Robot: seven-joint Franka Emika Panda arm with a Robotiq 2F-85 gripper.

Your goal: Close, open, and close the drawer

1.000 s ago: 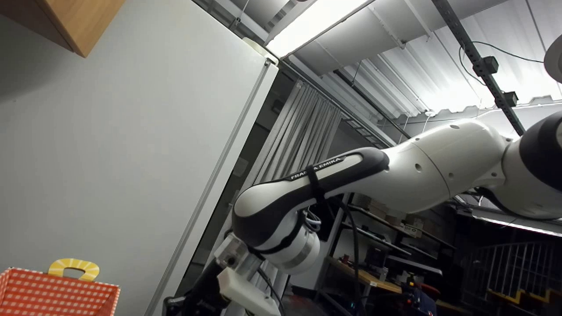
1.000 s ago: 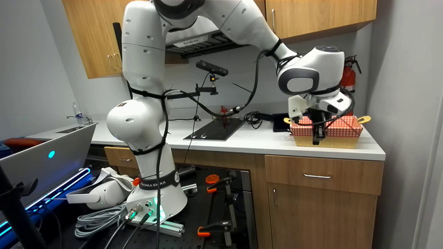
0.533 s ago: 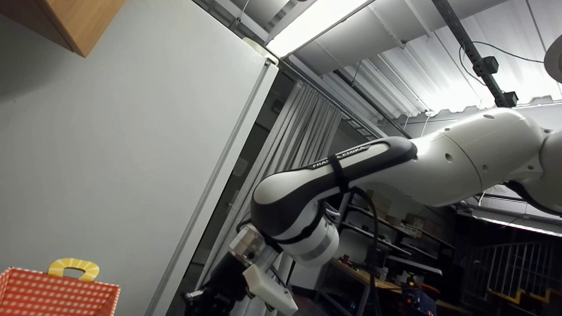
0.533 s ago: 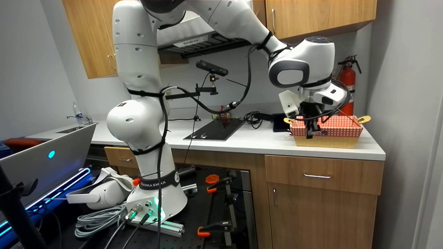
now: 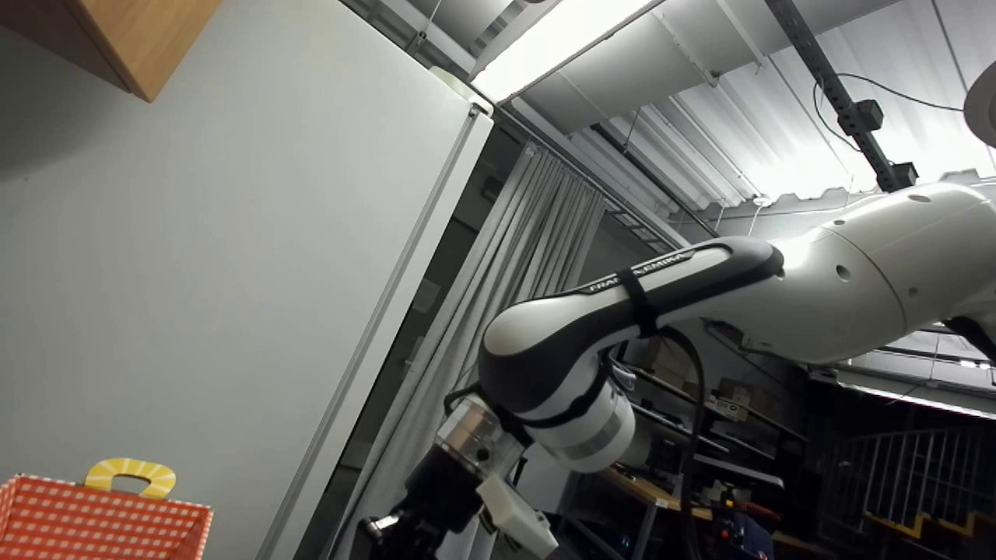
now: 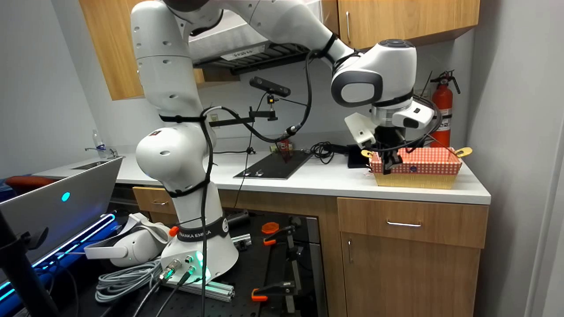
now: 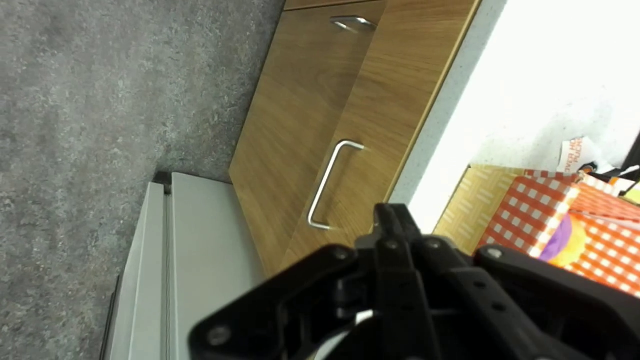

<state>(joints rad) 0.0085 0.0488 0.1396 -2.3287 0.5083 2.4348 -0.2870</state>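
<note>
Drawer, cropped in the wrist view, is partly hidden behind the tool, whose fingertips meet.

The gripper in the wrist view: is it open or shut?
Shut; the gripper has its fingertips together, nothing visible between them.

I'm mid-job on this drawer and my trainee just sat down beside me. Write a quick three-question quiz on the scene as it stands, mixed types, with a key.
1. True or false: the claw is apart from the handle of the drawer below the basket.
2. Which pattern shows inside the basket?
A) blue stripes
B) red-and-white checks
C) green dots
3. Fill in the blank: in an exterior view, a red ____ shows behind the basket.

Key:
1. True; the wrist view shows a gap between them.
2. B
3. fire extinguisher
</note>
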